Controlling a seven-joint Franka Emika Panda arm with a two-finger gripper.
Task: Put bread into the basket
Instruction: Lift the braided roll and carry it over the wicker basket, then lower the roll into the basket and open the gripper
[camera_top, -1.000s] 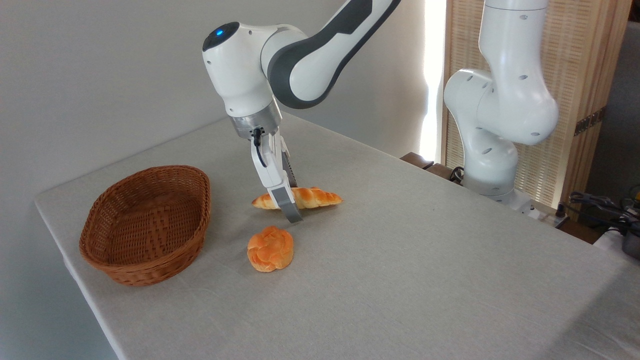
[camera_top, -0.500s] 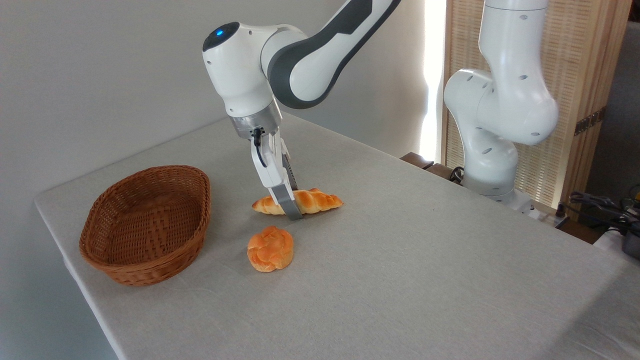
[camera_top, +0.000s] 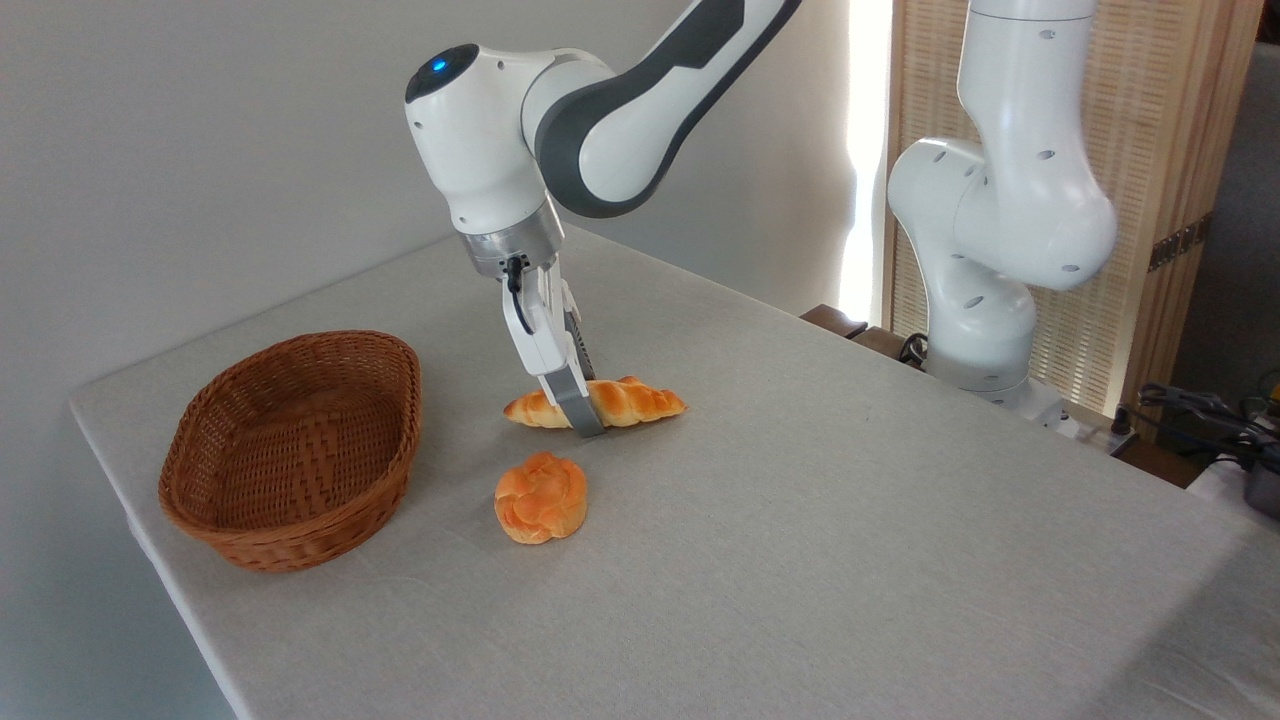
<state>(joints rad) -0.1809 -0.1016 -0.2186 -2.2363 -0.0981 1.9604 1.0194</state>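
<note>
The bread (camera_top: 637, 402), a long braided golden loaf, lies on the table a little left of centre. My gripper (camera_top: 581, 405) comes down on it from above, left of the loaf's middle. The near grey finger (camera_top: 579, 408) presses on the loaf's front side, and the far finger is mostly hidden behind it. The jaws are closing on the bread, which still looks to be at table level. The basket (camera_top: 300, 545), oval brown wicker, stands empty at the left, well apart from the gripper.
A small round knotted orange bun (camera_top: 541, 497) lies just in front of the bread. The grey table (camera_top: 800, 540) has its left edge just left of the basket. The arm's white base (camera_top: 985, 330) and cables (camera_top: 1200, 410) are at the right.
The near finger has drawn in against the loaf, closing the jaws on it. The bread has shifted slightly; the basket and the bun have not moved.
</note>
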